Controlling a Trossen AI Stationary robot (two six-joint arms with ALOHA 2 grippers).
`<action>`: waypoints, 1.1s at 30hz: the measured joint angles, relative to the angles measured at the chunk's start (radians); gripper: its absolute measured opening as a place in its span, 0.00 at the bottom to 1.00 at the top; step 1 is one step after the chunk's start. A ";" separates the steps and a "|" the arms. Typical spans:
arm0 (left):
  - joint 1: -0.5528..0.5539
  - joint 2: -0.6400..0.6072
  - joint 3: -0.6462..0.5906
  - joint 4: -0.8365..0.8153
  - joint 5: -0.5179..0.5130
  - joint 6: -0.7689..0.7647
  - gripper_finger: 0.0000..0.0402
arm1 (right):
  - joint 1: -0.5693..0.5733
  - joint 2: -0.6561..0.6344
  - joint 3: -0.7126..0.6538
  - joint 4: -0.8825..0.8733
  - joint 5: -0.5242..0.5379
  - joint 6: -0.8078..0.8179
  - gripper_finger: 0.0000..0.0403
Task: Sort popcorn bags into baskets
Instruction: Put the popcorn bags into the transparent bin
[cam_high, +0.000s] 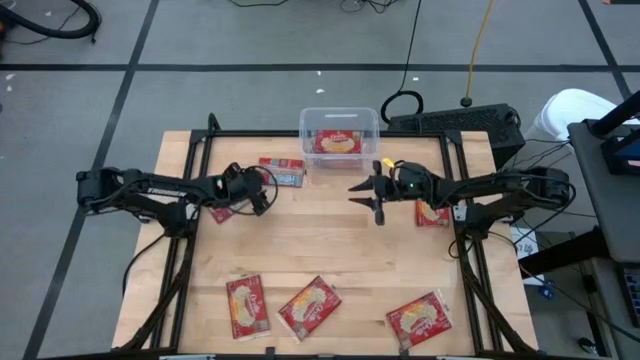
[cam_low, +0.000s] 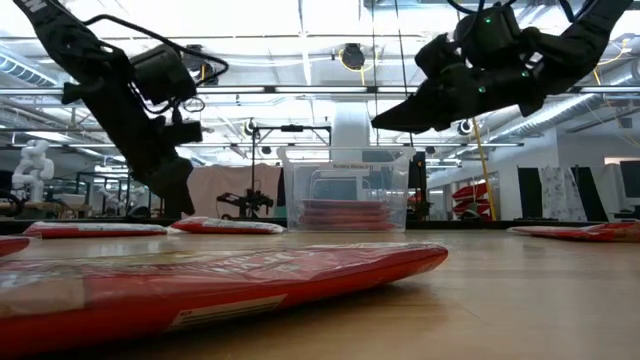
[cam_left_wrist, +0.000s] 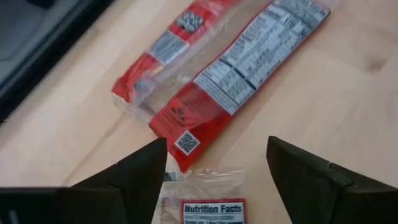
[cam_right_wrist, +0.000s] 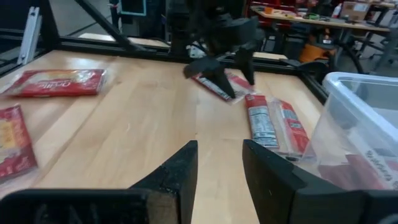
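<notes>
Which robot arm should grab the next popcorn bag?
Probably the left. The left gripper hangs open right over a popcorn bag on the table, with another bag just beyond. The right gripper is open too, but over bare wood near the tub.

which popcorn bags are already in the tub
The popcorn bag lying face up inside the clear tub at the table's far edge, and the ones stacked under it. Every other bag in view lies on the bare wood outside the tub.
</notes>
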 joint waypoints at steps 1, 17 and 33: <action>0.019 0.000 0.000 0.001 0.026 0.024 0.69 | 0.005 0.000 -0.003 0.000 0.000 -0.003 0.29; 0.171 0.099 0.002 0.025 0.118 0.269 0.77 | 0.020 0.000 -0.004 -0.001 -0.005 -0.085 0.29; 0.172 0.245 0.002 0.186 0.132 0.258 0.13 | 0.020 0.000 -0.004 -0.008 -0.006 -0.033 0.29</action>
